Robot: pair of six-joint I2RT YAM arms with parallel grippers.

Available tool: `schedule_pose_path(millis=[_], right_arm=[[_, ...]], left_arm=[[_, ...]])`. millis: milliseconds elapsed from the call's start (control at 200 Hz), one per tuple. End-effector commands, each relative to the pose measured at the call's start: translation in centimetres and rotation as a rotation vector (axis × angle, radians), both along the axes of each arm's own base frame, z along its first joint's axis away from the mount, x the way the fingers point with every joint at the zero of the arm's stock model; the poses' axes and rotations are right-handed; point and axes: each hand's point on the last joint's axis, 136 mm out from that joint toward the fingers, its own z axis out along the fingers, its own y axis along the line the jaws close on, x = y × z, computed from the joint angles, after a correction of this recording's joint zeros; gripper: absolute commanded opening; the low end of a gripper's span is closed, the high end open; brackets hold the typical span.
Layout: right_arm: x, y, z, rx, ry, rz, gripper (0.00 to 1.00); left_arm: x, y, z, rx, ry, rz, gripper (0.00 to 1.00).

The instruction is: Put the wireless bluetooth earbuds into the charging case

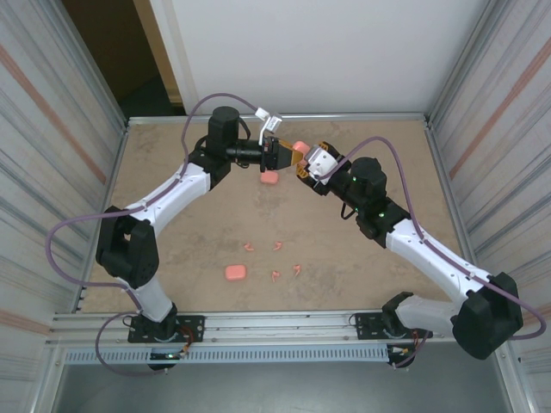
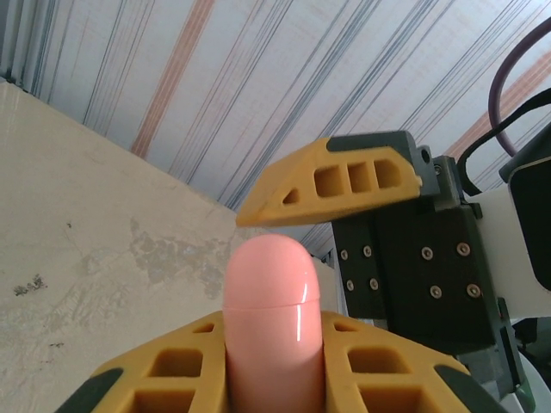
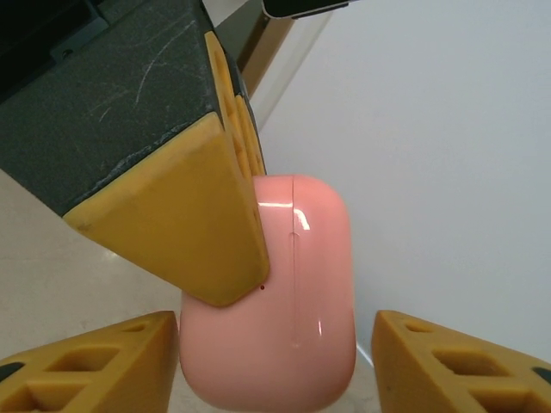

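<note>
Left gripper point(image 1: 291, 155) is clamped on a salmon-pink charging case point(image 3: 293, 284), held clear of the table point(image 1: 413, 163) near the middle of its far edge. The case is smooth, glossy and round-cornered. A thin seam runs around it and the lid is down, so its contents cannot be seen. The right gripper point(image 1: 308, 159) faces it with jaws apart, one finger on either side of the case. A second case point(image 1: 269, 177) lies closed on the table just beside them, toward the centre. A third case point(image 1: 235, 273) lies toward the near edge, left of centre. Four tiny pink earbuds point(image 1: 279, 245) lie loose on the table beside it.
</note>
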Motion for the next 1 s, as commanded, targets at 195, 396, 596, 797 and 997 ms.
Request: schedule_pose_path(millis=[195,396,596,797,997], right_arm=[[-1.6,-1.4,0.8,0.110,0.067,0.024,0.85],[-2.9,-2.0,1.4,0.286,0.170,0.115,0.92],[-3.4,-2.2,2.3,0.460,0.233,0.182,0.94],[-4.2,-1.1,3.5,0.569,0.299,0.309,0.94],[-5.0,0.4,4.5,0.616,0.357,0.451,0.96]], left_arm=[[-0.2,1.2,2.3,-0.038,-0.140,0.063,0.00],[0.4,3.1,2.8,-0.093,-0.254,0.162,0.00],[-0.5,4.5,3.4,-0.175,-0.424,0.227,0.00],[-1.9,5.4,3.7,-0.259,-0.560,0.248,0.00],[-2.9,6.0,4.0,-0.331,-0.641,0.258,0.00]])
